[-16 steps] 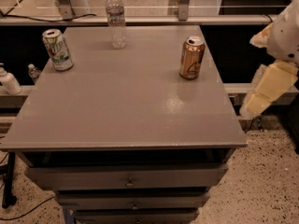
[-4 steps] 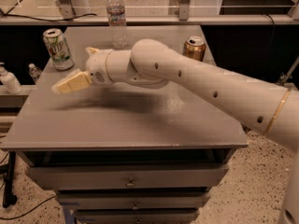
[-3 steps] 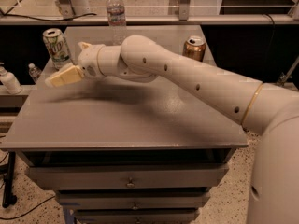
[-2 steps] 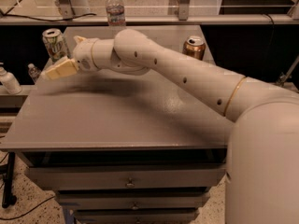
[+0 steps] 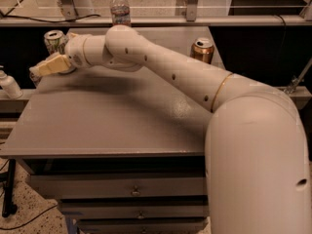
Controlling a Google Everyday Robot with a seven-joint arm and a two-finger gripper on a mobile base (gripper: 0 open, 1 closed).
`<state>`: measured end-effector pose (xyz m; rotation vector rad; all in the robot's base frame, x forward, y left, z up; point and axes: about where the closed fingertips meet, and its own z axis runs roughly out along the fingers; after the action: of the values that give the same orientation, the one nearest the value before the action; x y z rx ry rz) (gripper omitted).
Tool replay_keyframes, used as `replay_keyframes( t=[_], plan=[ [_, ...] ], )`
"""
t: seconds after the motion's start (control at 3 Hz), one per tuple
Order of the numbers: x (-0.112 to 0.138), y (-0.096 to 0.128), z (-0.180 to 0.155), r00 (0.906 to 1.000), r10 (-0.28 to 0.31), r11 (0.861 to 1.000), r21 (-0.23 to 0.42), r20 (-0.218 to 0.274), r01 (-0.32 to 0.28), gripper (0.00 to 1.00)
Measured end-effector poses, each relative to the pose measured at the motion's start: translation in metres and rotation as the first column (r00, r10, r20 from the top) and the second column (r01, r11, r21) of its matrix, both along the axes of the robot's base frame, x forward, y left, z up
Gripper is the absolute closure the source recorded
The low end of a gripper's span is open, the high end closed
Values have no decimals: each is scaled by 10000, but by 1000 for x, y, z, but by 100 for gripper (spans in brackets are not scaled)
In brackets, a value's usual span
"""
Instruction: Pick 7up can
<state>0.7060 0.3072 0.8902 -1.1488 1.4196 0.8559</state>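
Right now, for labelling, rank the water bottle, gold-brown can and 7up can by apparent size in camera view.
Water bottle
Gold-brown can and 7up can, unranked: alike; the hand at the table's left edge partly hides the latter.

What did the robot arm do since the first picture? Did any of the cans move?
The arm swung from the right side across the table to the far left. Its gripper now sits just in front of the 7up can, hiding its lower part. The 7up can, gold-brown can and water bottle stayed put.
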Motion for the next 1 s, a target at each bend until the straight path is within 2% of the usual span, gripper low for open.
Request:
replay_keyframes(
  t=[0.33,0.67,1.0],
  plan=[
    [0,15,-2,9998,77,10000,-5,-178,-77,16],
    [1,17,-1,9998,67,10000,-70,-213,-69,40],
    [0,10,3,9999,-31,9999,-123,-167,29,63]
  ],
)
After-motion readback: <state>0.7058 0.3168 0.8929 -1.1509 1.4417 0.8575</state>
